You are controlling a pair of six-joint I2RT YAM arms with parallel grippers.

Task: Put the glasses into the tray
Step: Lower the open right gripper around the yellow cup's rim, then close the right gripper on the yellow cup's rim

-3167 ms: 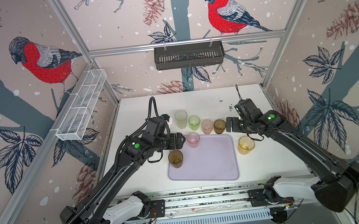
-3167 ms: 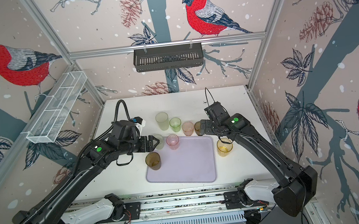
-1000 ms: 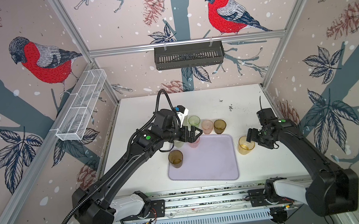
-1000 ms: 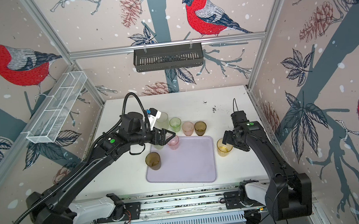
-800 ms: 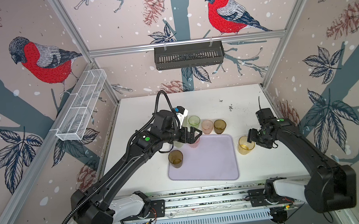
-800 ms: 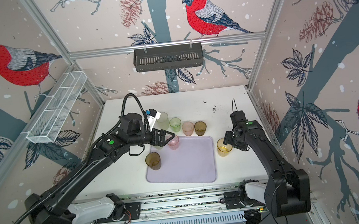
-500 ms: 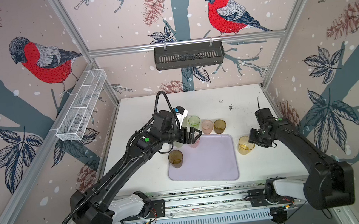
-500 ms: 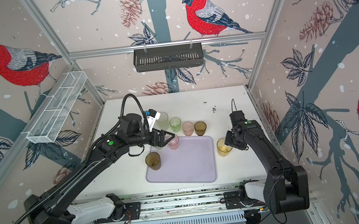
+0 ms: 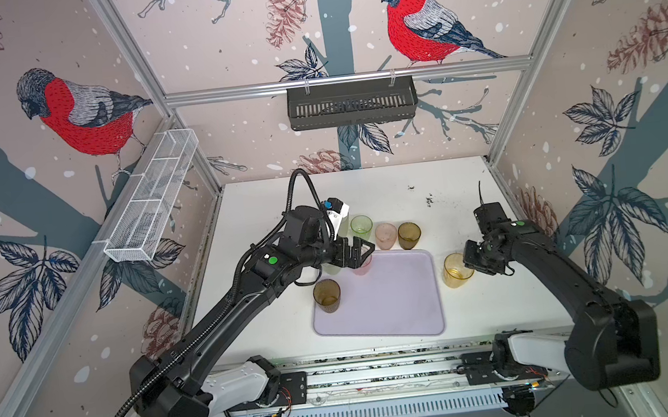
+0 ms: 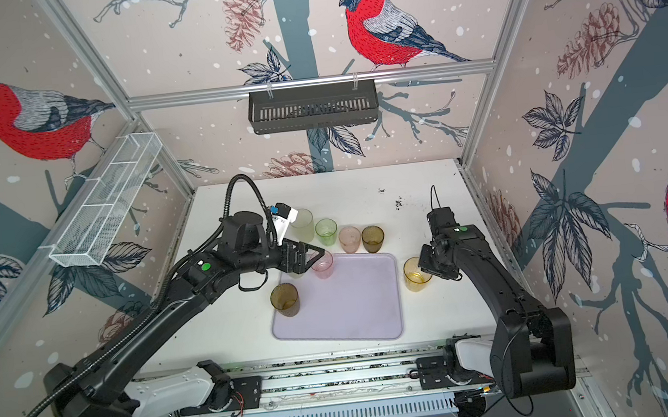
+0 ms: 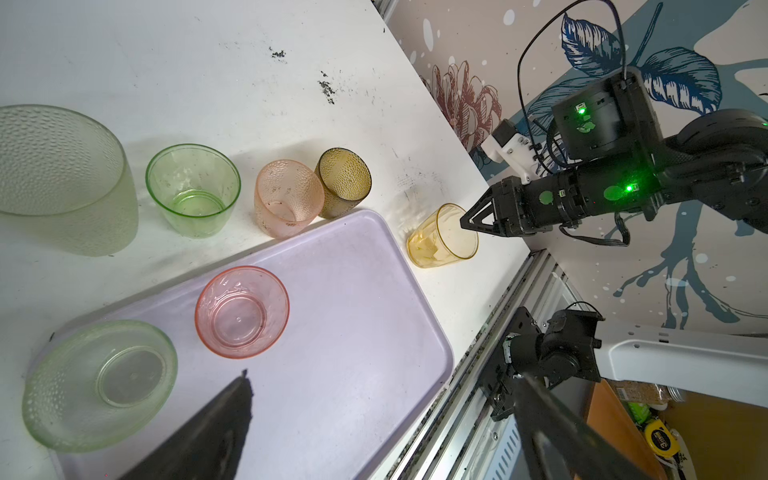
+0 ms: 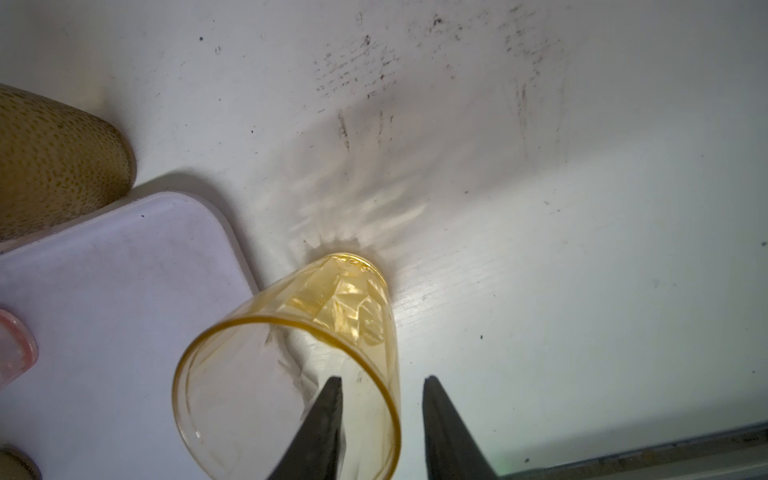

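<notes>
The white counter [image 9: 384, 188] is loaded with the lilac tray [image 9: 396, 304] near its front edge. The left gripper [image 9: 364, 254] is held wide apart and empty over the tray's far left corner, above the pink glass [image 11: 242, 311] stood inside the tray. The right gripper [image 12: 380, 380] is set narrowly apart astride the wall of the amber glass [image 9: 455, 271], stood on the counter just right of the tray, with a gap seen each side. Four more glasses [image 10: 350, 239] are lined on the counter just beyond the tray's far edge, and a brown glass [image 9: 327, 296] is seen at its left edge.
</notes>
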